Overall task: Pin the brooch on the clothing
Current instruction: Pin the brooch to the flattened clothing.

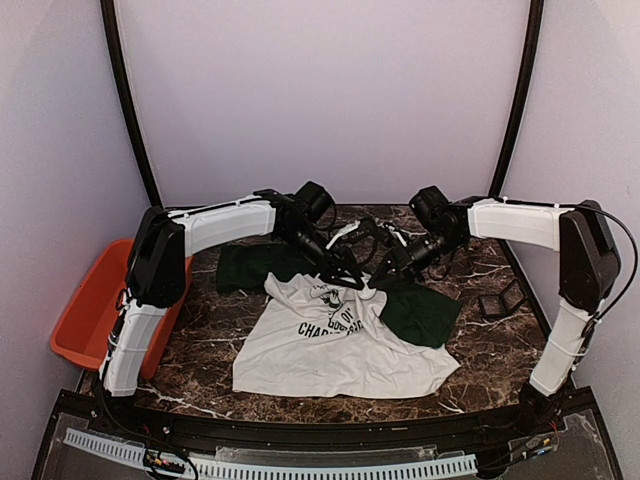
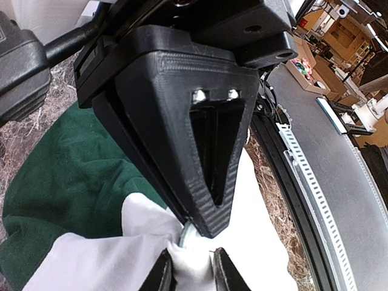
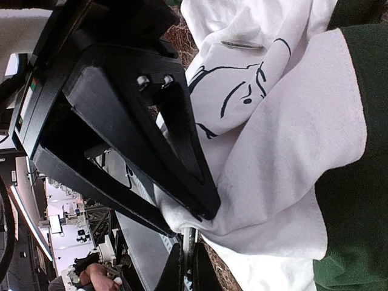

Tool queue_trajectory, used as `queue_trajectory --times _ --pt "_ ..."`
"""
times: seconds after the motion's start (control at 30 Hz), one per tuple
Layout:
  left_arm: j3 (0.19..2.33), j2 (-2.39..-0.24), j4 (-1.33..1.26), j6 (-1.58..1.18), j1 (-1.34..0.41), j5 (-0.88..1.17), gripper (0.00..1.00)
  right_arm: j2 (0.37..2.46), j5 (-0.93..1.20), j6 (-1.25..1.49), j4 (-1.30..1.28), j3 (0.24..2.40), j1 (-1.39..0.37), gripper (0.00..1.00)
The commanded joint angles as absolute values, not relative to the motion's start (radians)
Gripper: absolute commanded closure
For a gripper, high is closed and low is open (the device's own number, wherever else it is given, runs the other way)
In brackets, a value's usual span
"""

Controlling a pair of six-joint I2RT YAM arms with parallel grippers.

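Observation:
The clothing (image 1: 340,350), a white T-shirt with dark green sleeves and a black print, lies spread on the marble table, its upper part bunched up where both arms meet. My left gripper (image 2: 191,262) is shut on a raised fold of the white cloth (image 2: 121,260); it also shows from above (image 1: 346,272). My right gripper (image 3: 188,247) is shut on the brooch (image 3: 188,236), a thin pale disc seen edge-on, pressed against that same fold. The disc's rim (image 2: 184,235) peeks out under the right gripper's black body. From above, the right gripper (image 1: 388,270) faces the left one closely.
An orange bin (image 1: 88,312) stands off the table's left edge. A small black stand (image 1: 500,300) sits at the right by the right arm. Green sleeves spread left (image 1: 250,268) and right (image 1: 420,316). A slotted white rail (image 1: 300,466) runs along the near edge.

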State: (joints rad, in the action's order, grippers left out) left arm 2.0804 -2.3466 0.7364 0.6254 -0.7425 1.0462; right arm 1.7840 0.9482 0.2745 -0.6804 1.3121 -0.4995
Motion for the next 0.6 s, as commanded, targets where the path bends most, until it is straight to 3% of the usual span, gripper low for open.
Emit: queue_trajectory --times 0.0,0.57 --pt "2.110 -2.349 0.775 0.631 -0.788 1.060 0.76 1.799 0.922 0.296 -0.614 1.358 -0.500 1.00" --pt "2.103 -2.347 0.727 0.580 -0.796 1.021 0.77 1.788 0.929 0.338 -0.629 1.400 -0.486 1.00"
